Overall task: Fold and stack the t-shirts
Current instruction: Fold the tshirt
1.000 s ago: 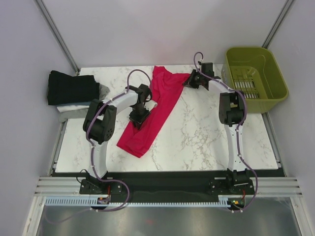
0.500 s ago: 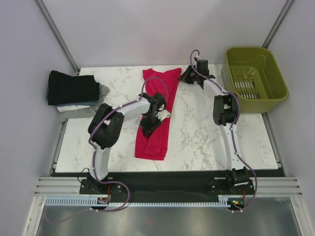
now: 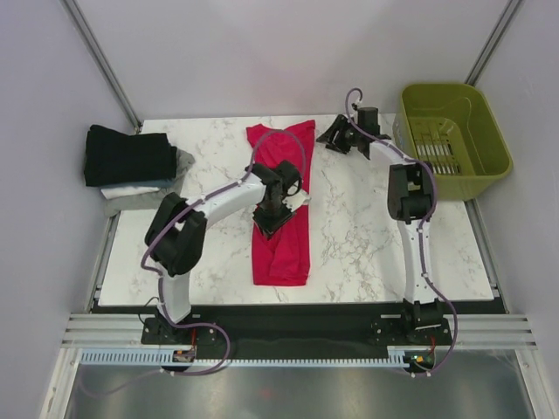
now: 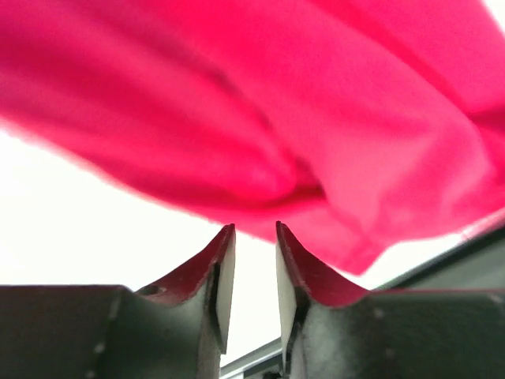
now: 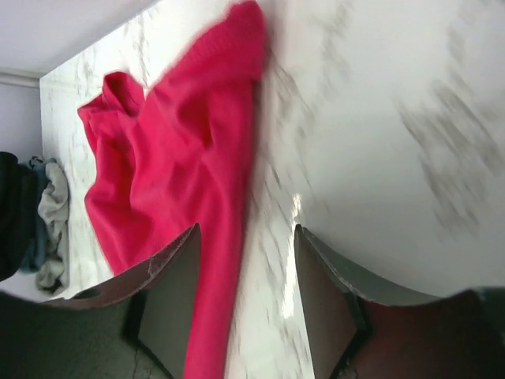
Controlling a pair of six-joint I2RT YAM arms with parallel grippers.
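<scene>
The crimson-pink t-shirt [image 3: 281, 249] lies as a long narrow strip down the middle of the marble table, from the far edge toward the near edge. My left gripper [image 3: 271, 218] hangs over the strip's middle. In the left wrist view the left gripper [image 4: 254, 227] has its jaws slightly apart with nothing between them, and the shirt [image 4: 276, 118] lies just past the tips. My right gripper [image 3: 334, 140] stands open beside the shirt's far right corner. In the right wrist view the right gripper [image 5: 246, 229] is empty, with the shirt [image 5: 181, 174] flat beyond its left finger.
A folded black t-shirt [image 3: 127, 155] tops a pile of white and grey ones [image 3: 131, 194] at the table's far left, also in the right wrist view [image 5: 12, 213]. An olive-green basket [image 3: 489, 166] stands off the far right corner. Bare marble [image 3: 376, 236] lies right of the strip.
The right gripper opened and let go of the shirt's far end. The left gripper shifted right, and the strip swung from a slant to straight down the table.
</scene>
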